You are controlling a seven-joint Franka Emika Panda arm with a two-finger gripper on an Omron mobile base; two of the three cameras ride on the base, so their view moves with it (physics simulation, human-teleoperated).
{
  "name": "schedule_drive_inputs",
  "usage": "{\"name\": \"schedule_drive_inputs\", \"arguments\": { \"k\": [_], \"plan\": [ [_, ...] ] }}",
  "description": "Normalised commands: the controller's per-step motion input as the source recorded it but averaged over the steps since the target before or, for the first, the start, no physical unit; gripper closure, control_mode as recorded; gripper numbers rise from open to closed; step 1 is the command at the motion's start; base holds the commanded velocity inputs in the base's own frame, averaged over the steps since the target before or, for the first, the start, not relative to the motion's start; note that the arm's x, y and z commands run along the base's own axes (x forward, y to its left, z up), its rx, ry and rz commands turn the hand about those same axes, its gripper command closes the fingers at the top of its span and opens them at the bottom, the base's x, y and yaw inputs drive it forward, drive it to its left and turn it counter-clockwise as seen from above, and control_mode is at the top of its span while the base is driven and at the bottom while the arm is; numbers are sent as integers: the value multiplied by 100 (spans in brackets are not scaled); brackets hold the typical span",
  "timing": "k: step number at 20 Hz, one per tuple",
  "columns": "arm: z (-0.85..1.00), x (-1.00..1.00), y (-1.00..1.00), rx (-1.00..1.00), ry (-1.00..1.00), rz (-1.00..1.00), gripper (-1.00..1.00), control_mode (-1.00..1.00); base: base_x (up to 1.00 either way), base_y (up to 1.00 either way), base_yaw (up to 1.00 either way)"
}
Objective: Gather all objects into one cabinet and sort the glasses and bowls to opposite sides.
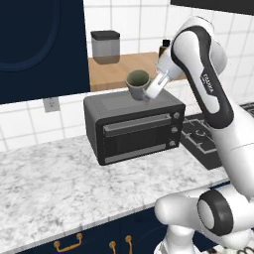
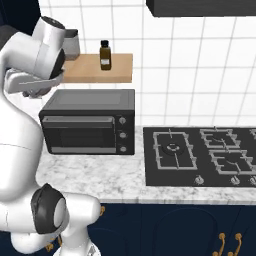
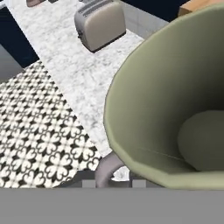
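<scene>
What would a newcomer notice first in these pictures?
First, the grey-green cup held tilted in the pincer, in the air above the dark oven on the marble counter. Behind it, a wooden shelf carries a brown bottle and a grey canister.

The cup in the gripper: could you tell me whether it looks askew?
Yes. The cup hangs tilted in the gripper above the toaster oven, its mouth leaning to one side but still mostly up.
</scene>
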Motion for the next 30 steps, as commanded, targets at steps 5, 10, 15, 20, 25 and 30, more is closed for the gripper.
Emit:
{"name": "schedule_drive_inputs", "arguments": {
  "k": [5, 10, 15, 20, 25, 30],
  "plan": [
    [-17, -93, 0, 14, 13, 0, 100, -100, 0, 0, 0],
    [-16, -15, 2, 0, 14, 0, 100, -100, 0, 0, 0],
    [-16, -16, 1, 0, 11, 0, 100, -100, 0, 0, 0],
    [-16, -2, 11, 0, 19, 1, 100, -100, 0, 0, 0],
    [-16, -3, 9, 0, 16, 1, 100, -100, 0, 0, 0],
    [-15, -19, 6, 0, 7, 0, 100, -100, 0, 0, 0]
  ]
}}
